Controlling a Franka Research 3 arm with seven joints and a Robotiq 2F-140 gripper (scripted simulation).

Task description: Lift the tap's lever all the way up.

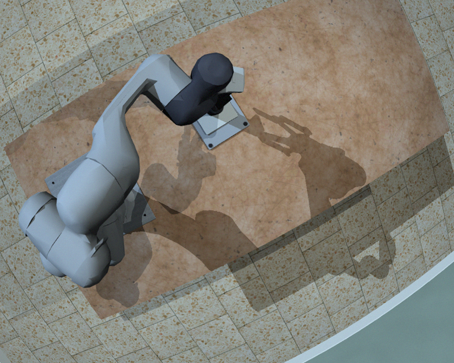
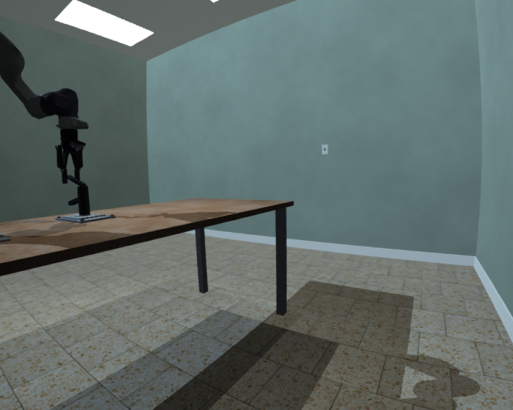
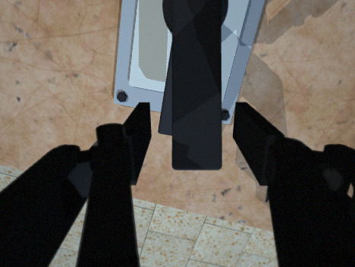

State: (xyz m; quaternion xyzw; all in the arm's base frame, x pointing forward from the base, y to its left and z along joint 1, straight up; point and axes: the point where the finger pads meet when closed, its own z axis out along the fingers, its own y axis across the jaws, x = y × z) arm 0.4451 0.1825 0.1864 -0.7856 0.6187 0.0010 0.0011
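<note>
The tap (image 2: 83,199) is a dark upright post on a grey base plate (image 2: 84,219) on the wooden table. Its lever (image 2: 74,179) slopes up from the top of the post toward the left. In the wrist view the lever (image 3: 195,114) is a dark flat bar running down the middle over the base plate (image 3: 130,56). My gripper (image 3: 192,120) is open, with one finger on each side of the lever's free end and a gap on both sides. In the side view the gripper (image 2: 71,169) hangs straight above the lever's end. From overhead my dark wrist (image 1: 212,73) hides the tap.
The base plate (image 1: 224,126) sits near the table's middle left. My arm's base (image 1: 62,229) stands at the table's near-left end. The table edge and tiled floor lie just below the gripper in the wrist view.
</note>
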